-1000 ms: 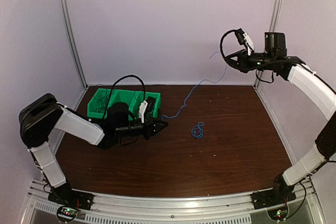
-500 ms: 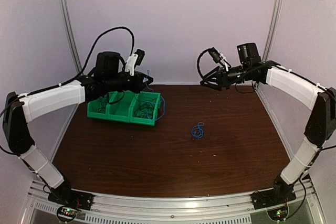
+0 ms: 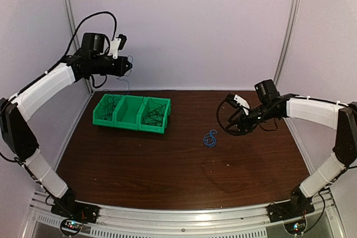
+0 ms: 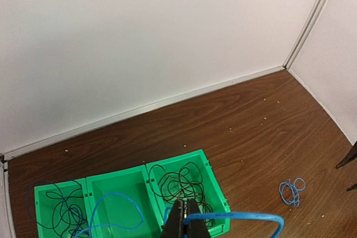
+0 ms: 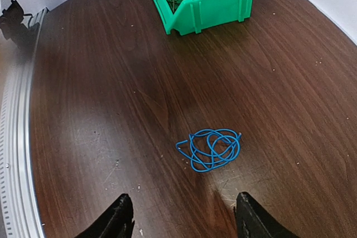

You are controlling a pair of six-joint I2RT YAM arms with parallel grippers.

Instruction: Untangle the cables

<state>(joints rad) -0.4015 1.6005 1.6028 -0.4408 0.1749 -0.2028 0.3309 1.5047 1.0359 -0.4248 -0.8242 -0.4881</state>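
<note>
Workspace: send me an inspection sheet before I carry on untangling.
Surface: brown wooden table, scuffed.
Job's things: blue coil loose on table; black and blue wires in green bin.
Clutter: pale specks.
Grippers: left gripper high above bin, jaws shut on blue cable; right gripper low near coil, jaws open.
Cables: black arm leads looped at wrists.
Surroundings: white walls, metal posts.

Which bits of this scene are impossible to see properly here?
- Left wrist view: the blue cable pinched in the left gripper runs off the bottom edge, ends unseen.
- Top view: wires in the green bin are too fine to trace.
- Right wrist view: the top edge cuts off most of the bin.
</note>
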